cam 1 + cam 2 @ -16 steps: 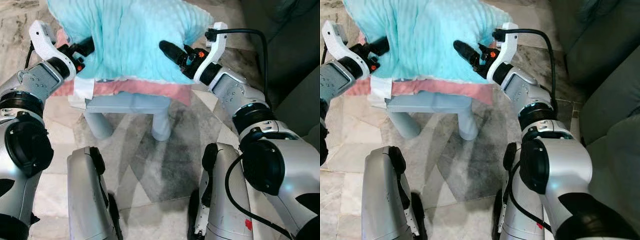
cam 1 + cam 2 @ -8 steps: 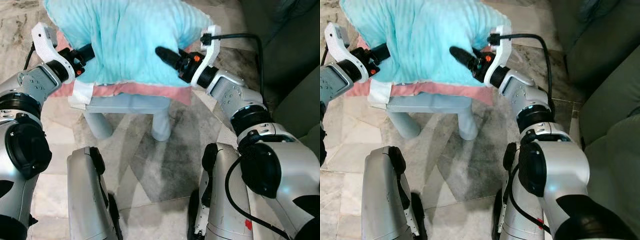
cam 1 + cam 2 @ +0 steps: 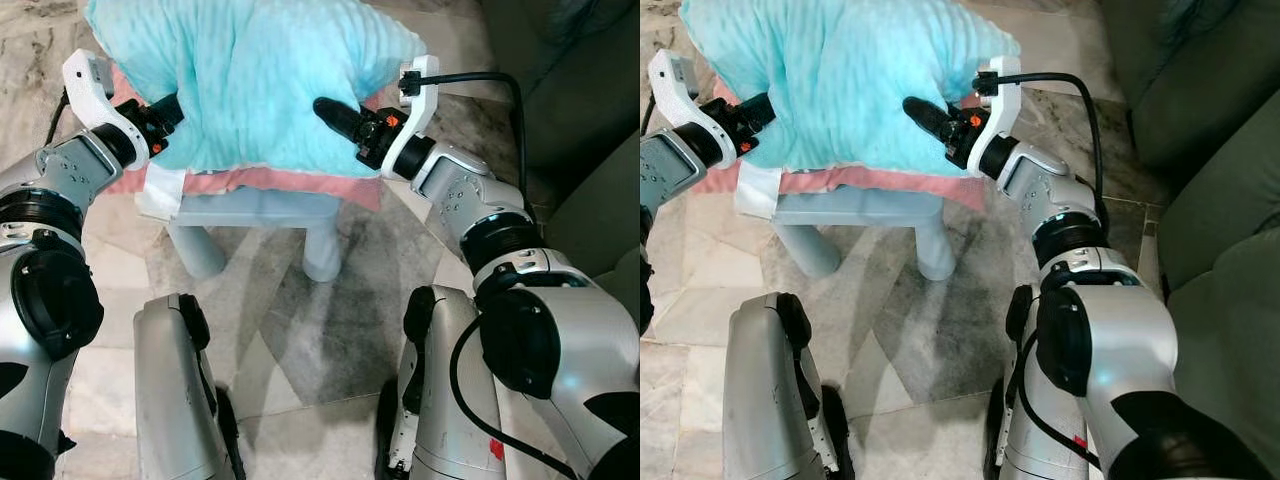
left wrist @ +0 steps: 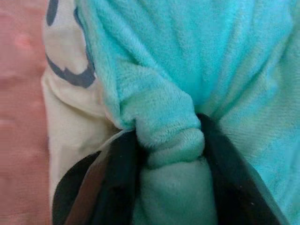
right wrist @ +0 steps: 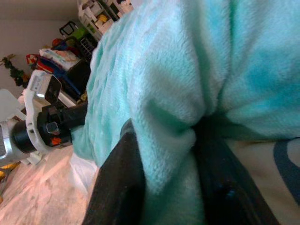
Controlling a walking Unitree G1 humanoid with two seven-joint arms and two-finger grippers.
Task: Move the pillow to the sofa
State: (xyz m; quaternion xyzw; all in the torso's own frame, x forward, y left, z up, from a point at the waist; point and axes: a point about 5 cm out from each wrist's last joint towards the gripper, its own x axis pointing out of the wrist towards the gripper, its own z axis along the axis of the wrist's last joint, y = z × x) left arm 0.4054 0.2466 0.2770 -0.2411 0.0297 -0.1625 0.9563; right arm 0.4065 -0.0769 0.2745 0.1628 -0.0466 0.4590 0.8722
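We pinch the fluffy turquoise pillow point(image 3: 255, 80) from both sides: left gripper point(image 4: 164, 154) and right gripper point(image 5: 164, 154) each clamped on plush, above the pale blue stool point(image 3: 262, 215).

No word, number or brand can be read anywhere; the nearest thing is a dark curved mark point(image 4: 70, 75) printed on the cream cloth point(image 4: 75, 126) under the pillow point(image 3: 270, 80), perhaps part of a drawing or letter, too cropped to tell.
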